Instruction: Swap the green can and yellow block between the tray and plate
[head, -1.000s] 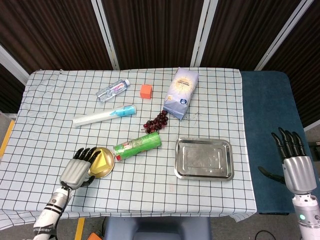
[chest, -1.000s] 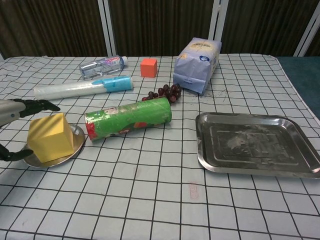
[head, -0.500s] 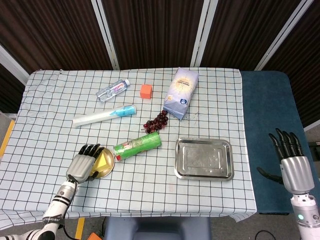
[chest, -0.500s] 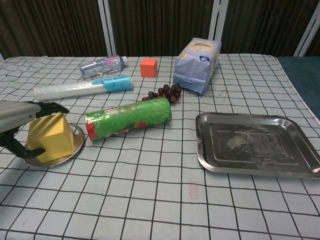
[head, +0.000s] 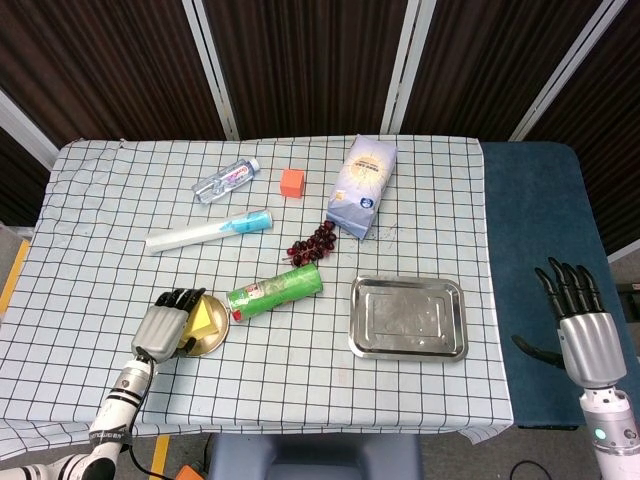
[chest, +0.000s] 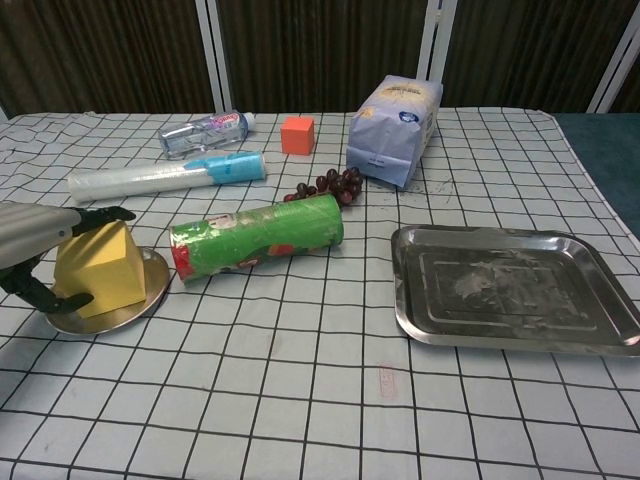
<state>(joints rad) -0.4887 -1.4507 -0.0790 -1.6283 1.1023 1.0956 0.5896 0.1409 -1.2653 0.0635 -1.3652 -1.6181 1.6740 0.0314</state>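
Yellow block (chest: 98, 268) resting on the gold plate (chest: 138, 301), enclosed by the left hand (head: 165, 326): fingers (chest: 100, 216) curve over the block's top while the thumb sits against its near lower side (whether the grasp is firm cannot be told). Green can (chest: 258, 237) lies on its side on the checked cloth just right of that hand, touching neither plate nor tray. Steel tray (chest: 415, 300) stands farther right, between the two hands. Right hand (head: 582, 324) hangs off the table's edge over the blue surface, fingers spread, holding nothing. Beyond the can: grapes (chest: 327, 185), flour bag (chest: 394, 130).
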